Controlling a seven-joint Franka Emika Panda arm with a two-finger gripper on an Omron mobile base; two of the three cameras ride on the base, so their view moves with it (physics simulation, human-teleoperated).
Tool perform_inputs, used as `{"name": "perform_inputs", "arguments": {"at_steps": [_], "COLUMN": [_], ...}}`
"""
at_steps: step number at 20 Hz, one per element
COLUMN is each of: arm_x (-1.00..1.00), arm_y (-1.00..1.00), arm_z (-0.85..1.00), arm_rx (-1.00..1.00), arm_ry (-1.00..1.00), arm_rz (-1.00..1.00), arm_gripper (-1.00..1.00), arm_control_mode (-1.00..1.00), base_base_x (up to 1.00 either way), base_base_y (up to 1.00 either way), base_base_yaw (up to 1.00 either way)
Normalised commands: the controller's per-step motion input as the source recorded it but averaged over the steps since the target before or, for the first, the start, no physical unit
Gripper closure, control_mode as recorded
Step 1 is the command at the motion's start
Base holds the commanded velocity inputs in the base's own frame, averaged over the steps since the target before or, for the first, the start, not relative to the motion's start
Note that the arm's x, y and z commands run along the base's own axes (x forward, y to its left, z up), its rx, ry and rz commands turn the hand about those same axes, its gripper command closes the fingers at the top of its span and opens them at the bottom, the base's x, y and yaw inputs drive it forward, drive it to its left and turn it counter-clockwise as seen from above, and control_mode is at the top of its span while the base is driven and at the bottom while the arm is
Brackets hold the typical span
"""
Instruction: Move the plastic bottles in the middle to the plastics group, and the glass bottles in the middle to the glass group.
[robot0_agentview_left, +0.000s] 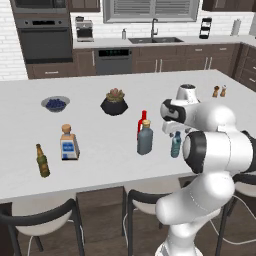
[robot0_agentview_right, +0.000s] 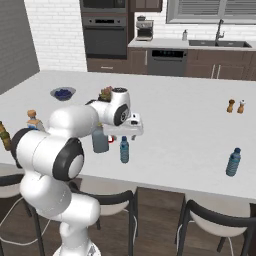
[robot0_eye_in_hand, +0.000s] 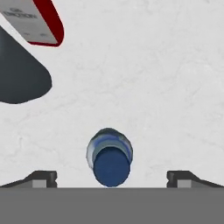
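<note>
Gripper hangs directly over the small teal-blue plastic bottle, jaws spread wide to either side of its cap and closed on nothing; in the hand view the two fingertips stand well apart with the bottle's blue top centred between them. From the right base view the gripper sits just above that bottle, not yet touching it as far as can be told.

Just beside the teal bottle, toward the arm's left, stands the stout dark-grey bottle with its tan cap, and the slim red bottle rises close behind it. Both are upright in the middle of the desk.

Further left on the desk are the clear square bottle with the blue-white label and the brown beer bottle, the glass group. Off to the right, near the desk's front edge, another blue plastic bottle stands alone, presumably the plastics group.

Judging by this layout, nothing has been sorted yet: all three middle bottles remain in the centre. The first pick looks about to begin with the teal bottle; the two glass bottles are left for after.
</note>
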Motion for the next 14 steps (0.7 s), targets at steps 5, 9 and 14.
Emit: {"name": "perform_inputs", "arguments": {"at_steps": [5, 9, 14], "arm_x": [0.04, 0.0, 0.0], "arm_y": [0.0, 0.0, 0.0], "arm_z": [-0.17, -0.14, -0.18], "arm_rx": [0.0, 0.0, 0.0], "arm_ry": [0.0, 0.0, 0.0], "arm_rz": [0.0, 0.0, 0.0], "arm_gripper": [-1.0, -1.0, -1.0], "arm_control_mode": [-1.0, -1.0, -1.0], "base_base_x": [0.0, 0.0, 0.0], "base_base_y": [0.0, 0.0, 0.0], "base_base_yaw": [0.0, 0.0, 0.0]}}
